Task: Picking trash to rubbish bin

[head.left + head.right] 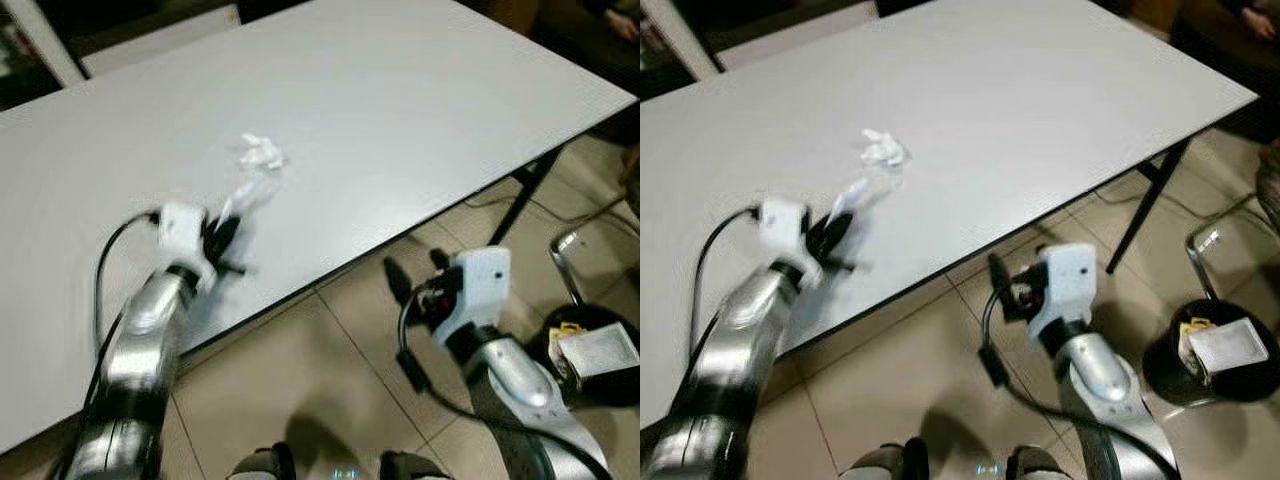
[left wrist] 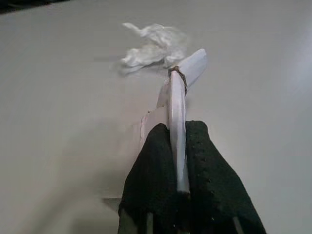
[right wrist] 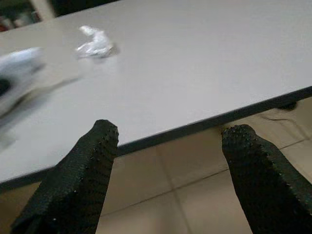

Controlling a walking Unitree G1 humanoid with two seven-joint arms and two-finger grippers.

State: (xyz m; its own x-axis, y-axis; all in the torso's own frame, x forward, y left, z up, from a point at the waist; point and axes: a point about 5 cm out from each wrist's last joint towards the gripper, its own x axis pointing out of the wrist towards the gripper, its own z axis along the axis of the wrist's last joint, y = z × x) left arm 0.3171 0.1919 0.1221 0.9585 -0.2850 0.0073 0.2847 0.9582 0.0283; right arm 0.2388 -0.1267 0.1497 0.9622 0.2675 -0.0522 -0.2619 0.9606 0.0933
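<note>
Risk: left end effector [image 2: 178,146] pinching thin white paper strip [image 2: 178,112] edge-on over white counter [image 1: 420,110] may drop it before black rubbish bin [image 1: 600,350]; right end effector [image 3: 168,165] spread, idle.

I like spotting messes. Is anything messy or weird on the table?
Yes. A crumpled white wrapper lies loose on the white table. The left pincer is shut on a flat white paper strip beside it. Nothing looks spilled or broken.

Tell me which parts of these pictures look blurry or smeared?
Left eye view: the left gripper and its paper strip are smeared. Right wrist view: a blurred pale streak at one side, while the right gripper fingers look sharp. Left wrist view: crumpled wrapper slightly soft.
</note>
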